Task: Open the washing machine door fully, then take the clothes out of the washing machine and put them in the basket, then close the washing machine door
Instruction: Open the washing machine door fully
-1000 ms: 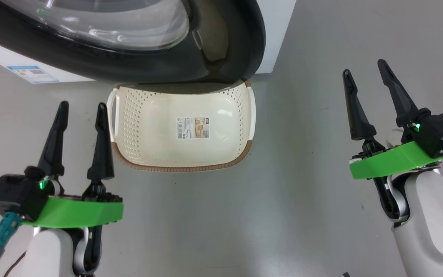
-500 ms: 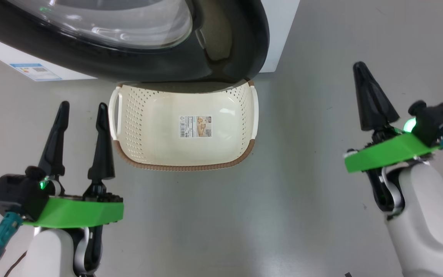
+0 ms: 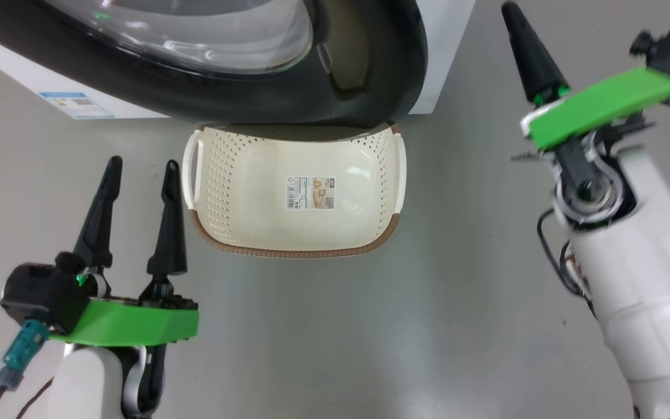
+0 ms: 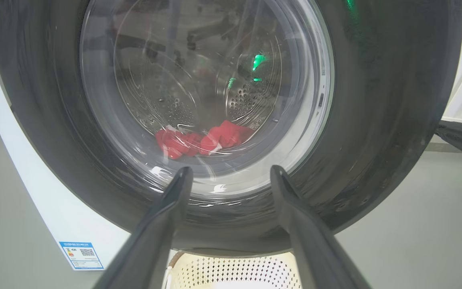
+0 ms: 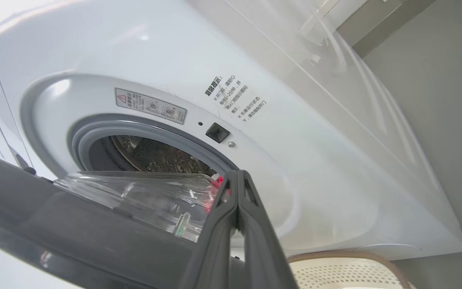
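Standing ajar, the door (image 4: 375, 120) showed clothes (image 4: 203, 142) inside; left end effector (image 4: 230, 170) was released, right end effector (image 5: 237, 176) clenched empty.

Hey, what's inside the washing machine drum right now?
Red clothes lie at the bottom of the perforated drum, seen through the door glass. The door's black rim and reflections cover the drum's front floor, so more there can't be ruled out.

Red clothes (image 4: 205, 140), glossy black door (image 4: 375, 120) — cream perforated basket (image 3: 224, 192), brown-rimmed
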### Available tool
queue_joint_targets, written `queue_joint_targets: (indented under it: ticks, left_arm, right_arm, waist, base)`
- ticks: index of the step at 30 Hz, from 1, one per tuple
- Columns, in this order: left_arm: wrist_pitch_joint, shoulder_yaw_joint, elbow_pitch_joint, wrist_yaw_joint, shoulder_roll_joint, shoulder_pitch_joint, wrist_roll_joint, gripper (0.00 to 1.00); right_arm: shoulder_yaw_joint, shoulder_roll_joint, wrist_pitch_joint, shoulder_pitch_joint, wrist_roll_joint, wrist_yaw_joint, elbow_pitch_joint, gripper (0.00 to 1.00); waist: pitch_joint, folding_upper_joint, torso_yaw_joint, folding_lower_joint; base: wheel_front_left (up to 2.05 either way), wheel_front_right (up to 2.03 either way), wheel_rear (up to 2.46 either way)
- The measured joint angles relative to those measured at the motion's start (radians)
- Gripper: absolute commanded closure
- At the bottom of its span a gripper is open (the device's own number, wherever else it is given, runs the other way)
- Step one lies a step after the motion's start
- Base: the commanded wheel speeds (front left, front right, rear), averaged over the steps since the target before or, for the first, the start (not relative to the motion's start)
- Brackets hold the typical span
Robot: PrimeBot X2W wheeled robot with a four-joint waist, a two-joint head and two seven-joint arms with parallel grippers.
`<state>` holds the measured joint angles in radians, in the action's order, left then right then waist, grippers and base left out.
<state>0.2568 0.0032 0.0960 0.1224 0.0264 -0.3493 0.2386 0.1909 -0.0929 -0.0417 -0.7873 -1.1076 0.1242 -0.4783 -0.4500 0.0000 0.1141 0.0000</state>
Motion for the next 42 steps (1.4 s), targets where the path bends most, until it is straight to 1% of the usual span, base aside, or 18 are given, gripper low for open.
queue_joint_targets:
  ticks: [3,6,12,14,18,21,24,32,42]
  left_arm:
    - [0.000,-0.003,0.003,0.000,0.000,0.001,0.000,0.00]
    - [0.000,-0.007,0.007,0.000,0.000,0.002,0.000,0.00]
    - [0.000,-0.017,0.012,0.000,0.000,0.002,0.000,0.00]
    - [0.000,-0.021,0.014,0.000,0.000,0.002,0.000,0.00]
    - [0.000,-0.024,0.024,0.000,0.000,0.003,0.000,0.00]
    - [0.000,-0.026,0.031,0.000,0.000,0.009,0.000,0.00]
    - [0.000,-0.027,0.042,0.000,0.000,0.022,0.000,0.00]
    - [0.000,-0.028,0.066,0.000,0.000,0.025,0.000,0.00]
    - [0.000,-0.019,0.080,-0.012,0.000,0.068,0.000,0.00]
  right_arm:
    - [-0.014,0.001,0.109,-0.051,-0.171,0.000,-0.012,1.00]
    - [-0.031,0.002,0.225,-0.100,-0.310,0.000,-0.044,1.00]
    - [-0.058,0.005,0.471,-0.193,-0.521,0.000,-0.150,1.00]
    - [-0.068,0.007,0.527,-0.221,-0.567,0.000,-0.185,1.00]
    - [-0.064,0.008,0.629,-0.263,-0.604,0.000,-0.233,1.00]
    - [-0.041,0.010,0.704,-0.269,-0.631,0.000,-0.240,1.00]
    - [-0.033,0.010,0.740,-0.269,-0.638,0.000,-0.239,1.00]
    - [-0.012,0.008,0.763,-0.248,-0.652,0.000,-0.228,1.00]
    - [0.076,0.011,0.790,-0.147,-0.641,0.000,-0.198,1.00]
  waist:
    - [0.002,0.0000,0.009,0.0000]
    - [0.005,0.0000,0.017,0.0000]
    - [0.009,0.0000,0.034,0.0000]
    - [0.012,0.0000,0.039,0.0000]
    - [0.019,0.0000,0.046,0.0000]
    - [0.025,0.0000,0.050,0.0000]
    - [0.032,0.0000,0.053,0.0000]
    - [0.064,0.0000,0.063,0.0000]
    - [0.127,0.0000,0.086,0.0000]
  base:
    - [0.00,0.00,0.00]
    - [0.00,0.00,0.00]
    - [0.00,0.00,0.00]
    - [0.00,0.00,0.00]
    - [0.00,0.00,0.00]
    - [0.00,0.00,0.00]
    - [0.00,0.00,0.00]
    - [0.00,0.00,0.00]
    - [0.00,0.00,0.00]
